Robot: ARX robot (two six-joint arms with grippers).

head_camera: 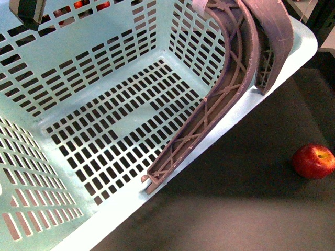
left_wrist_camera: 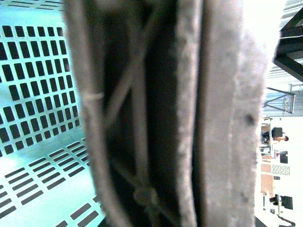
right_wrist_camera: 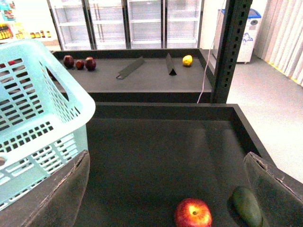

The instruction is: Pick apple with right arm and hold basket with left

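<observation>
The aqua basket [head_camera: 301,49] is hanging tilted, probably by its mauve handle [left_wrist_camera: 142,118]; the left gripper's state I cannot tell. The right gripper [right_wrist_camera: 166,158] is gaping wide over the red apple [right_wrist_camera: 192,213], which is lying on the dark shelf [right_wrist_camera: 156,137], ready for picking.

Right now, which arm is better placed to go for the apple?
Right. The apple lies close in front of the open right gripper, with nothing between. The left wrist view is filled by the basket handles, so that arm looks busy there.
</observation>
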